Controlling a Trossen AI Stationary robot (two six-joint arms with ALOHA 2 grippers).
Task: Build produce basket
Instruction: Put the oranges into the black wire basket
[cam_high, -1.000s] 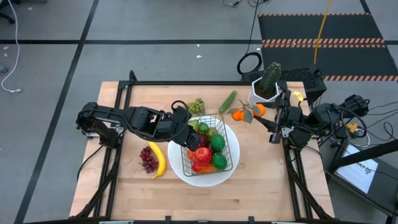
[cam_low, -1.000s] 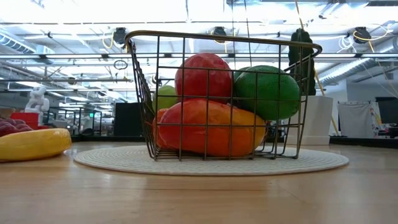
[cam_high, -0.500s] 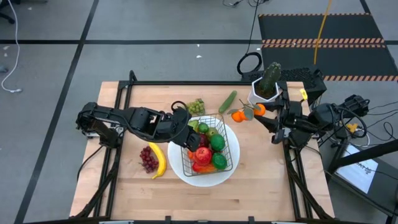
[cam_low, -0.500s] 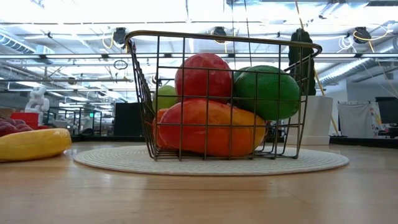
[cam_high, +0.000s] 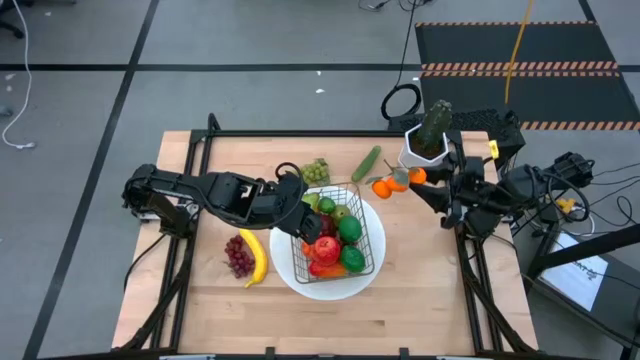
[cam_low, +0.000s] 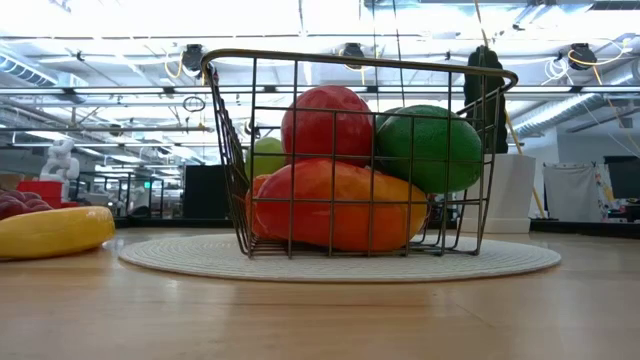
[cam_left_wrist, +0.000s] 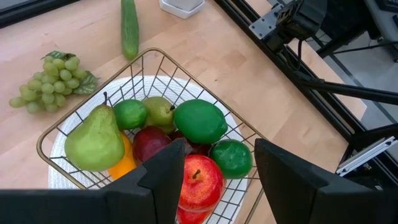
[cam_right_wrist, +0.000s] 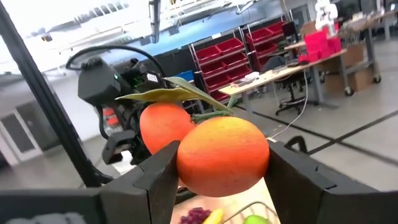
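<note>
Right wrist view shows the right tool closed on a leafy orange tangerine trio, lifted well away from the heaped dark wire basket on the bench, so they may roll off the pile when released.

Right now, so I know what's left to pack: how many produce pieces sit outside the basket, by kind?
Banana: 1
Grape bunches: 2, green grapes and purple grapes
Cucumber: 1
Tangerines: 3, held in the right gripper
Total outside the basket: 7
</note>
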